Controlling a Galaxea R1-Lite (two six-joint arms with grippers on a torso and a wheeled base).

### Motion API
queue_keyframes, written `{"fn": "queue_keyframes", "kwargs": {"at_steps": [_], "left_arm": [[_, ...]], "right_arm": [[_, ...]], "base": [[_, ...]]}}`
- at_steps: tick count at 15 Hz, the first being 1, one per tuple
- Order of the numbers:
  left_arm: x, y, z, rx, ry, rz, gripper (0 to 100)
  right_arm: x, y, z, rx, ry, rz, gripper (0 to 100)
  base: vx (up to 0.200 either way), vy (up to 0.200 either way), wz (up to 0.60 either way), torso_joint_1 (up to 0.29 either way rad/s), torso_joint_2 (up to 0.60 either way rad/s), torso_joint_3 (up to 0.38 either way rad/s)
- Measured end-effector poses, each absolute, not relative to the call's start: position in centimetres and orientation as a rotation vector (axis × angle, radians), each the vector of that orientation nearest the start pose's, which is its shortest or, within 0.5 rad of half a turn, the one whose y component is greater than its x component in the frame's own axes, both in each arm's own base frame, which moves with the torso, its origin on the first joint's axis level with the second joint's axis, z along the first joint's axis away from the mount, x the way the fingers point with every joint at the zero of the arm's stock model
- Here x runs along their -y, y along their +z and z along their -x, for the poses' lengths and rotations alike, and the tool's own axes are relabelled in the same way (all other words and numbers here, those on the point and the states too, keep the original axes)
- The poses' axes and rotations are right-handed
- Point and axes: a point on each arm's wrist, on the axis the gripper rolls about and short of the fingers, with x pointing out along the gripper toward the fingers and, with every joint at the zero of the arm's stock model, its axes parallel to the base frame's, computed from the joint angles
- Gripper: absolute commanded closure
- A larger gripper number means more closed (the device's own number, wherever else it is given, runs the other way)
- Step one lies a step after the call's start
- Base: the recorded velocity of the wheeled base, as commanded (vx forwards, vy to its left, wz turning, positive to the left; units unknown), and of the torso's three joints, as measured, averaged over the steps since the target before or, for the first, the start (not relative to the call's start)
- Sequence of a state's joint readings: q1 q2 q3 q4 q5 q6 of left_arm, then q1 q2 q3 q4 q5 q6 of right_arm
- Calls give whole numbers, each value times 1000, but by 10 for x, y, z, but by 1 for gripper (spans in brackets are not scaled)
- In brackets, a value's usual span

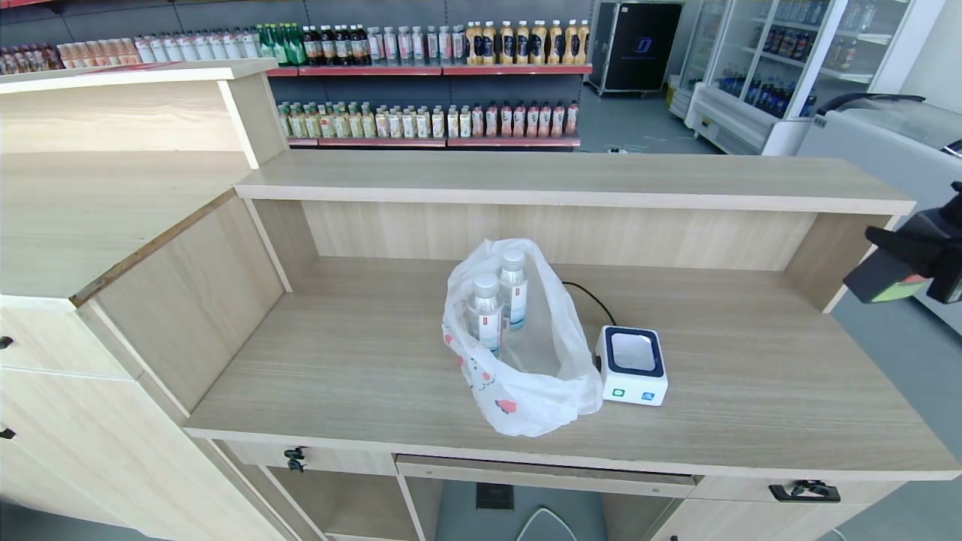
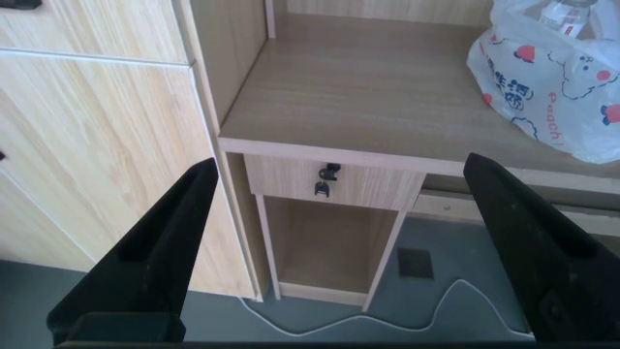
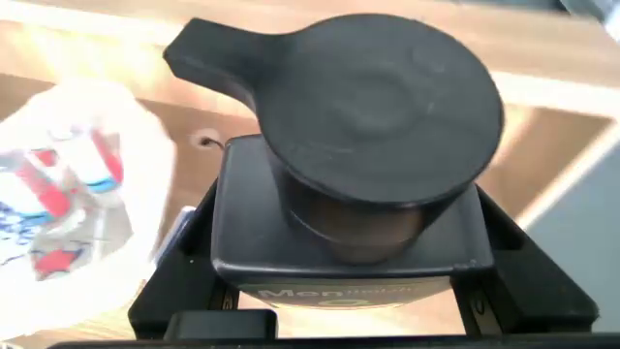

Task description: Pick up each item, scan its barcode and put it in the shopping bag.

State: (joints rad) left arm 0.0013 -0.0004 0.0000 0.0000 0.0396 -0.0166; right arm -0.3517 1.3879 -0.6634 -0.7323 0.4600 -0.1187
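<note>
- Ahead of both grippers lies the counter (image 1: 361,361), a flat slab of pale wood-grain laminate with a raised ledge along its back.
- Shopping bag (image 1: 526,406): thin, translucent white plastic, crumpled and printed with pink-red shapes. It stands open on the counter, well to the left of the right gripper (image 1: 917,252).
- Left gripper (image 2: 341,174): two black wedge-shaped fingers spread wide with nothing between them. It hangs higher than the counter's front edge, facing a small drawer (image 2: 291,179).
- Off the counter's right end, the right gripper is clamped on a dark container (image 3: 368,126). This has a squarish black body, a round matte lid with a tab, and a green-and-orange label.
- Scanner (image 1: 633,364): a rounded white box with a dark-blue-framed window on top. It sits just beside the bag, on the side nearer the right gripper.
- Two bottles (image 1: 487,312) of clear plastic with pale caps stand upright inside the bag.
</note>
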Motion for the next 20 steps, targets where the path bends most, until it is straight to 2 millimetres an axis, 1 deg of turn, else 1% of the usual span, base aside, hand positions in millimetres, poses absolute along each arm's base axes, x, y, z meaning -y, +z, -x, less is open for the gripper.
{"fn": "queue_keyframes", "kwargs": {"at_steps": [1,2,4,5,6,8,11,12,14,16,17,19,20], "left_arm": [[-1,75,23,1,41,16,0],[-1,75,23,1,41,17,0],[-1,75,23,1,41,16,0],[-1,75,23,1,40,17,0],[-1,75,23,1,40,17,0],[-1,75,23,1,40,17,0],[-1,75,23,0,41,17,0],[-1,75,23,0,41,16,0],[-1,75,23,1,41,17,0],[-1,75,23,1,40,17,0],[-1,76,23,1,41,17,0],[-1,75,23,0,41,17,0],[-1,75,23,1,41,17,0]], "right_arm": [[81,227,-211,-70,-23,80,100],[91,222,-206,-119,-149,63,100],[98,219,-202,-151,-329,61,100],[99,218,-202,-161,-399,64,100],[98,217,-201,-170,-415,65,100],[93,215,-201,-189,-392,51,100],[76,219,-201,-172,-326,-5,100],[70,218,-199,-199,-313,-36,100],[54,216,-197,-259,-296,-159,100],[42,217,-195,-254,-288,-370,100],[36,217,-196,-252,-267,-437,100],[32,214,-198,-259,-267,-549,100],[31,209,-202,-277,-276,-608,100]], "base": [[0,0,0,0,0,0],[0,0,0,0,0,0],[0,0,0,0,0,0],[0,0,0,0,0,0],[0,0,0,0,0,0],[0,0,0,0,0,0],[0,0,600,1,1,6],[0,0,600,-7,-2,7],[0,0,600,10,5,0],[0,0,0,0,0,0],[0,0,0,0,0,0],[0,0,0,0,0,0],[0,0,0,0,0,0]]}}
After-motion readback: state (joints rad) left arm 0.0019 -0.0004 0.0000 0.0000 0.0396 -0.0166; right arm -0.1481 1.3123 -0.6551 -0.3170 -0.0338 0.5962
